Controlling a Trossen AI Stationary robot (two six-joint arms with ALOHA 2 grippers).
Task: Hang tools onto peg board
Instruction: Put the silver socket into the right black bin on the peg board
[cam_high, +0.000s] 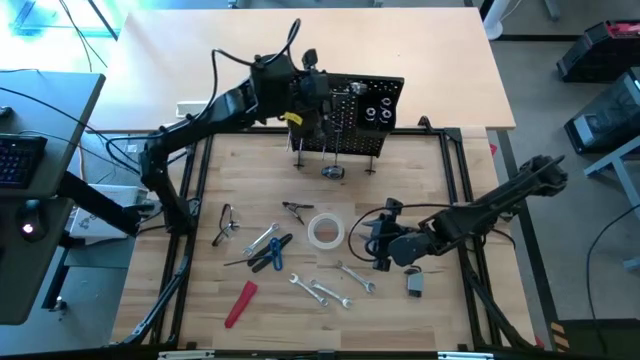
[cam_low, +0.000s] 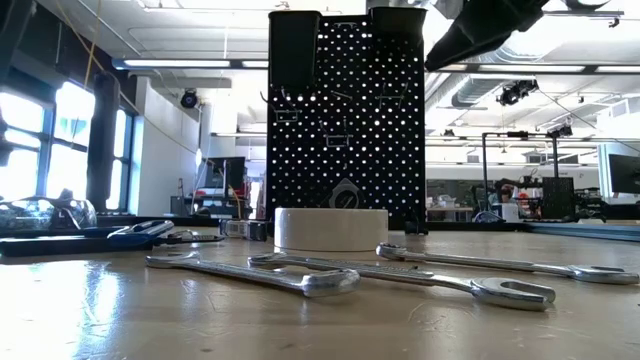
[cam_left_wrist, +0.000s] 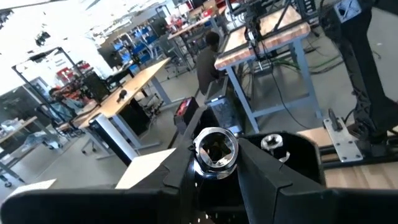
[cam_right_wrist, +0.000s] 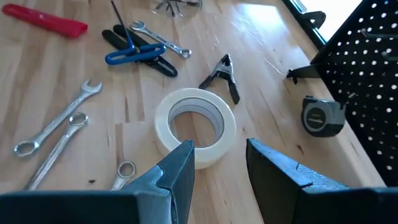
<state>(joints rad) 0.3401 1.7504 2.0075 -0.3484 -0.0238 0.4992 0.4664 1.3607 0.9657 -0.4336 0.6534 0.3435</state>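
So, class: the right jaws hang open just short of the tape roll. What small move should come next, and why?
Probably ease the right gripper forward and down so its open jaws straddle the near wall of the white tape roll, which lies flat and unheld.

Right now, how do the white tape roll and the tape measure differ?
The white tape roll is a wide open ring lying flat mid-table; the tape measure is a smaller, solid gray case. The tape roll sits just ahead of the right gripper; the tape measure hangs from the peg board. Only the tape roll rests unheld on the table.
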